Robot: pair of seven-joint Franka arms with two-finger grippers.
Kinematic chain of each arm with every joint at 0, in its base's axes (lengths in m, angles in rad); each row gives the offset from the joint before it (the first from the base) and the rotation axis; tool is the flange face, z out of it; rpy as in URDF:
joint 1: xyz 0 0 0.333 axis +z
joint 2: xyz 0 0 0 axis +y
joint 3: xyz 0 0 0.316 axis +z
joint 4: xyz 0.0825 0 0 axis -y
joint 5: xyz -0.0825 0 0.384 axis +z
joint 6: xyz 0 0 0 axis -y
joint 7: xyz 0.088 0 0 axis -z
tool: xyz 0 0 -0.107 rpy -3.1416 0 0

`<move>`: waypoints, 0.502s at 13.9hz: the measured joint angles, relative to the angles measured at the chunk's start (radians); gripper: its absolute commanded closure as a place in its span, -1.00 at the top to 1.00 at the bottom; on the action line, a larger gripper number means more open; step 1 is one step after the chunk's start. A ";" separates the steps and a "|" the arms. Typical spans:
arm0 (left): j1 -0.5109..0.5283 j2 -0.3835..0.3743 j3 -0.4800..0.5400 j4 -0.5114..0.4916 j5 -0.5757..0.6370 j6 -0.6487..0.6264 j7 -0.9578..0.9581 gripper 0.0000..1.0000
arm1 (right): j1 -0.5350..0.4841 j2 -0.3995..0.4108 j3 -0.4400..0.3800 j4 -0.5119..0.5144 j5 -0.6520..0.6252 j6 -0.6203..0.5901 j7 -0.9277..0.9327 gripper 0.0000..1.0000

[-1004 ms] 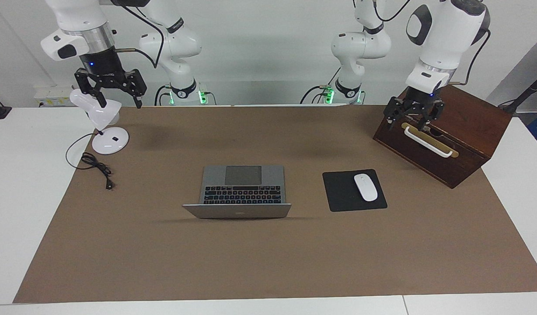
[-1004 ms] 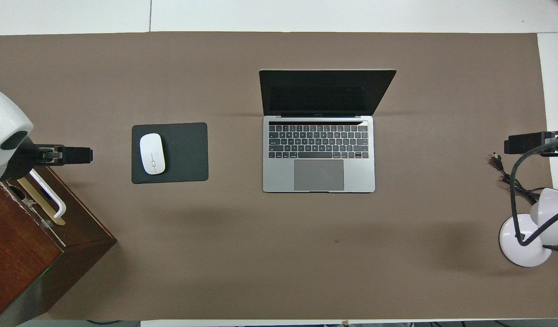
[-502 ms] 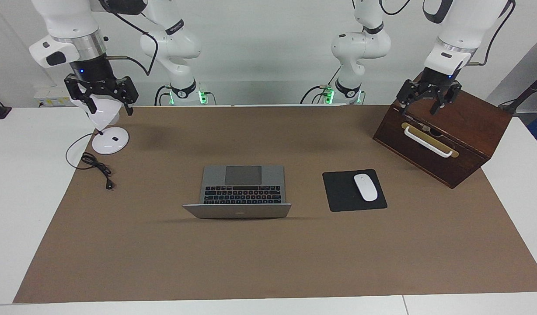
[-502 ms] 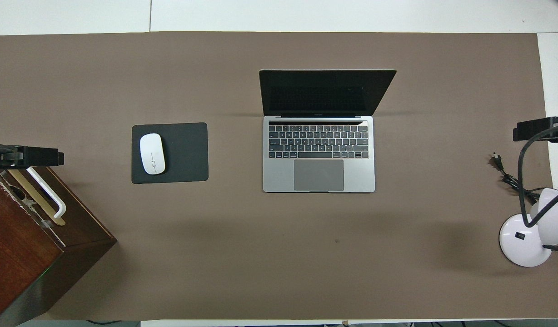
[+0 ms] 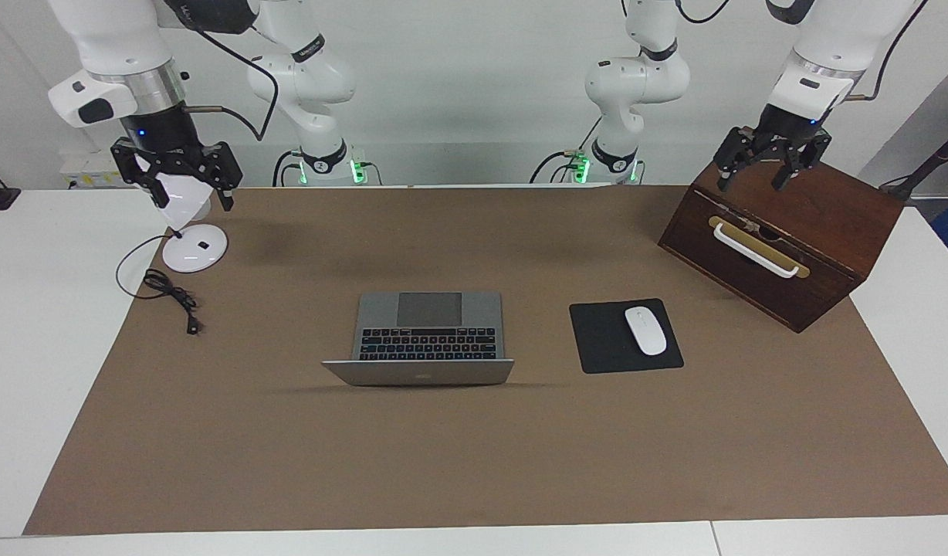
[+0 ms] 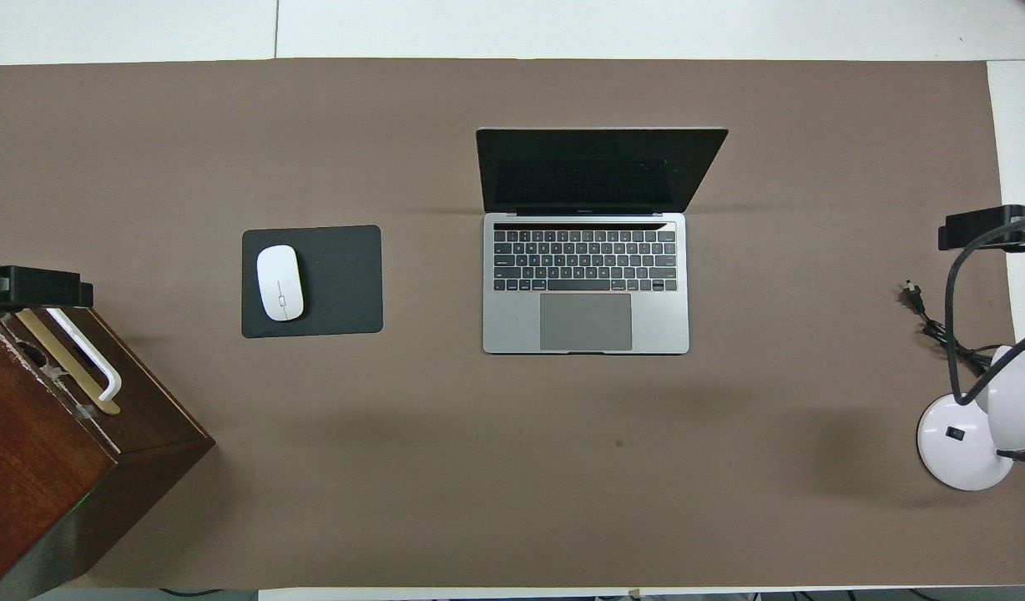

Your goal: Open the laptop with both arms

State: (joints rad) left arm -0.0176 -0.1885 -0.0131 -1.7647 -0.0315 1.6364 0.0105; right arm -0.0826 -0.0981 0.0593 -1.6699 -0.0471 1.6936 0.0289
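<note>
Facing view: thin silver-grey laptop [image 5: 426,333] stands open mid-mat on matte brown paper [image 5: 474,463], beside a black mouse pad [image 5: 625,336] with white mouse [image 5: 645,330]; left gripper [image 5: 760,184] spread, empty, over the wooden box [image 5: 783,239]; right gripper [image 5: 190,202] spread over the white lamp [image 5: 188,232].

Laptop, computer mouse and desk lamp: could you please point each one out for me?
Laptop [image 6: 585,321]: overhead view, on its trackpad.
Computer mouse [image 6: 280,282]: overhead view, on its white top.
Desk lamp [image 5: 194,249]: facing view, on its round base.
</note>
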 measured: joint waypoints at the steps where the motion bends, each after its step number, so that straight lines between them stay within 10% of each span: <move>1: 0.000 0.002 0.000 -0.001 0.000 -0.015 0.000 1.00 | 0.000 0.003 0.001 -0.001 0.000 -0.001 0.000 1.00; 7: 0.000 0.003 -0.001 -0.026 0.000 -0.054 0.000 1.00 | 0.000 0.007 0.029 -0.004 0.004 -0.088 0.000 1.00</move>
State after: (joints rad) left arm -0.0176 -0.1855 -0.0137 -1.7904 -0.0315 1.5826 0.0105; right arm -0.0828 -0.0907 0.0884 -1.6742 -0.0431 1.6057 0.0289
